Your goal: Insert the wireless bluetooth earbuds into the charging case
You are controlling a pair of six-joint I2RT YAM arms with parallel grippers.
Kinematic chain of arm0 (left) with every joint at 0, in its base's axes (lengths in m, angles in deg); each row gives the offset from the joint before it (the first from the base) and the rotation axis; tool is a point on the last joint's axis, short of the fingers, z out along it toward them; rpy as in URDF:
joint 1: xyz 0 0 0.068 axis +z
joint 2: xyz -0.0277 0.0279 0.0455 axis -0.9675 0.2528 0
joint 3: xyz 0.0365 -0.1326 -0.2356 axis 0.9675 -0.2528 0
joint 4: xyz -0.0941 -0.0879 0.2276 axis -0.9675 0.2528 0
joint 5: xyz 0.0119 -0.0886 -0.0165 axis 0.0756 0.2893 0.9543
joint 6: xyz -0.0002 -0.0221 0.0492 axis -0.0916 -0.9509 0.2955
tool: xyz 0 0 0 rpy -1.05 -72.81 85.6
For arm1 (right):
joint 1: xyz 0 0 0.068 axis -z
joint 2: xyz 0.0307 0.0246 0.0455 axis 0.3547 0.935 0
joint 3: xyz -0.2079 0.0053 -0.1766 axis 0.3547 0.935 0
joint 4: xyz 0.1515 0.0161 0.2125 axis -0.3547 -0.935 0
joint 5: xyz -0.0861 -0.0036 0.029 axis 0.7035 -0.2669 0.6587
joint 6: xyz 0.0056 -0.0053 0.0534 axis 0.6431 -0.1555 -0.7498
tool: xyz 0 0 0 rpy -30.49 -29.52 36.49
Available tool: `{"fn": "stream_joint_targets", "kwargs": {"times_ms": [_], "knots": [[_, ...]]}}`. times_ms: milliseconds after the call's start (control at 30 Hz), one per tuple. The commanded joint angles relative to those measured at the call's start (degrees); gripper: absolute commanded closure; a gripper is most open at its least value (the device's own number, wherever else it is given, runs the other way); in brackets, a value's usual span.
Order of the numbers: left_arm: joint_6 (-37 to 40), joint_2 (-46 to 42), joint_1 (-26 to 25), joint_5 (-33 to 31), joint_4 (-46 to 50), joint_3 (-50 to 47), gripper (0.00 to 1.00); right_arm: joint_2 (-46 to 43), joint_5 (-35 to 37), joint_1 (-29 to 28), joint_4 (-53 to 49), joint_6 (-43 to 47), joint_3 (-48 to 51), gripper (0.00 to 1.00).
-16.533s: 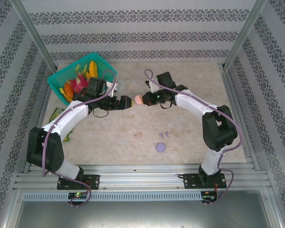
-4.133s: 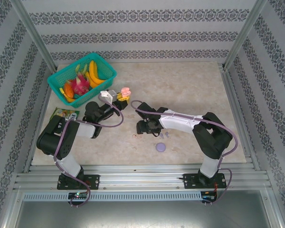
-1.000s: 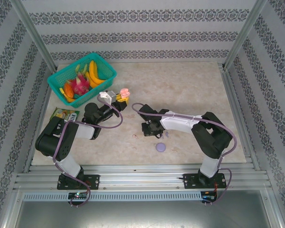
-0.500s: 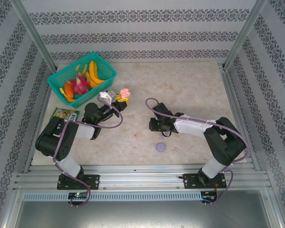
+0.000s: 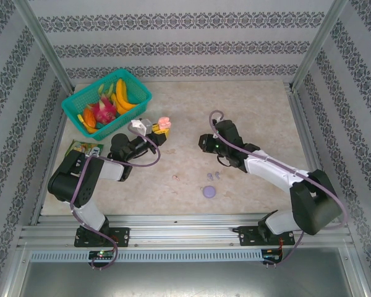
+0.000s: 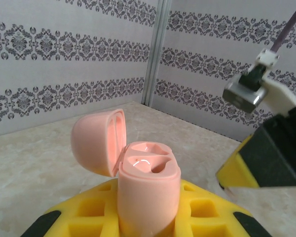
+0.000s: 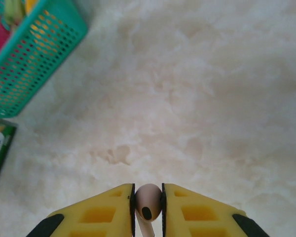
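Observation:
My left gripper (image 5: pixel 159 129) is shut on the pink charging case (image 5: pixel 164 122), which it holds upright above the table. In the left wrist view the case (image 6: pixel 149 182) has its lid tipped open to the left and both sockets are empty, with the gripper (image 6: pixel 148 222) clamped on its lower body. My right gripper (image 5: pixel 203 142) hovers just right of the case, shut on a pale pink earbud (image 7: pixel 148 202) with its stem pointing down. Another pink earbud (image 5: pixel 175 177) lies on the table. The lilac earbuds (image 5: pixel 213 176) lie beside a closed lilac case (image 5: pixel 209 191).
A teal basket (image 5: pixel 75 101) of toy fruit stands at the back left. A green packet (image 5: pixel 84 148) lies by the left arm. Patterned walls and metal posts enclose the marble table (image 5: pixel 260 111), and the right gripper's body (image 6: pixel 274 148) looms near the case.
My right gripper has lifted off the table near the loose earbuds and swung up and back toward the pink case, carrying an earbud. The left arm has stayed put.

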Motion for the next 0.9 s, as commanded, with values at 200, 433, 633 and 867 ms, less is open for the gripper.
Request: {"fn": "stream_joint_targets", "kwargs": {"times_ms": [200, 433, 633, 867], "knots": [[-2.5, 1.4, 0.1, 4.6, -3.8, 3.7, 1.0, -4.2, -5.4, 2.1, 4.2, 3.5, -7.7, 0.79], [-3.0, 1.5, -1.0, 6.5, -3.7, 5.8, 1.0, -2.9, -11.0, 2.2, 8.9, 4.8, -13.3, 0.79], [-3.4, 1.7, -2.1, 7.7, -3.8, 8.2, 1.0, -0.8, -17.4, 2.2, 17.6, 5.2, -13.4, 0.79], [-4.1, 1.9, -3.1, 8.5, -3.8, 10.6, 1.0, 1.5, -22.1, 2.0, 25.2, 4.3, -12.6, 0.79]]}}
